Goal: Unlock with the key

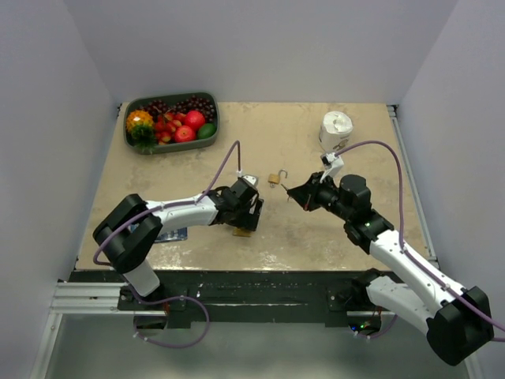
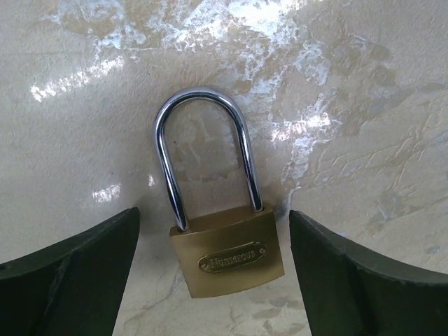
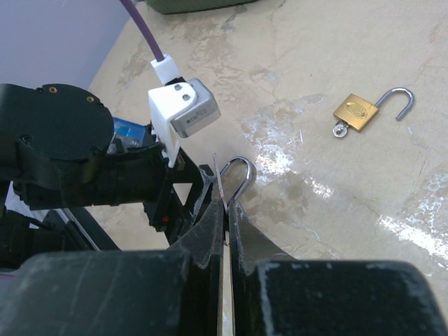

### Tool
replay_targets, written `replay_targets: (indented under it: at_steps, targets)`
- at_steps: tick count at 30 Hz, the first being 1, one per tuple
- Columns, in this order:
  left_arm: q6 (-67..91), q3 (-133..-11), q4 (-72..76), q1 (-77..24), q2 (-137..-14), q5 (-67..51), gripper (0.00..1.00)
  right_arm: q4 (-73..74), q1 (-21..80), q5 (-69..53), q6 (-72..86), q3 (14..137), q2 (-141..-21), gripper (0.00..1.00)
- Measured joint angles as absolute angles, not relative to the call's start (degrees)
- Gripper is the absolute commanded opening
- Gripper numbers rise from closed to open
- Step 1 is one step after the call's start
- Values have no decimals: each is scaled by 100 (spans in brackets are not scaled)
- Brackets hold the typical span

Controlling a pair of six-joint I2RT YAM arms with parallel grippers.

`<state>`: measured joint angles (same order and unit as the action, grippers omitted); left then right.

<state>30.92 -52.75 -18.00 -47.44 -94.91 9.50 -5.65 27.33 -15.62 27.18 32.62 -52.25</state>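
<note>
Beige, marbled table (image 1: pixel 316 241) carries everything I can see from the overhead camera. Both arms reach in over its middle: the left arm (image 1: pixel 181 212) from the left and the right arm (image 1: pixel 398 257) from the right, their hands facing each other and near together. A dark tray (image 1: pixel 216 118) of fruit sits at the far left corner, and a white roll (image 1: pixel 337 129) stands at the far right, both well apart from the hands. Something blue (image 1: pixel 172 234) lies under the left arm; I cannot tell what it is.

My left hand (image 2: pixel 213 224) is released. Its fingers (image 2: pixel 77 276) are spread on either side of the larger brass padlock (image 2: pixel 227 255), with a gap showing on each side. That lock lies flat, its steel shackle closed and pointing away from the wrist camera.

My right hand (image 3: pixel 224 210) is clenched on the key (image 3: pixel 218 178), which is seen edge-on as a thin silvery sliver sticking up past the fingertips. Just behind it, the left wrist's white camera block (image 3: pixel 180 112) and black housing crowd the view, with the closed shackle showing beside the key.

A smaller brass padlock (image 3: pixel 358 112) lies apart, on the far side of the gap between the hands, its shackle swung open.
</note>
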Motion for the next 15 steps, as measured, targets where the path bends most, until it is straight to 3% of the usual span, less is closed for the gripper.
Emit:
replay_targets:
  at_steps: [15]
  targets:
    - [3238,-5570,-2196,-5092,-9771,1461,88,-622,2733,-1603,2714,3247,-5325,0]
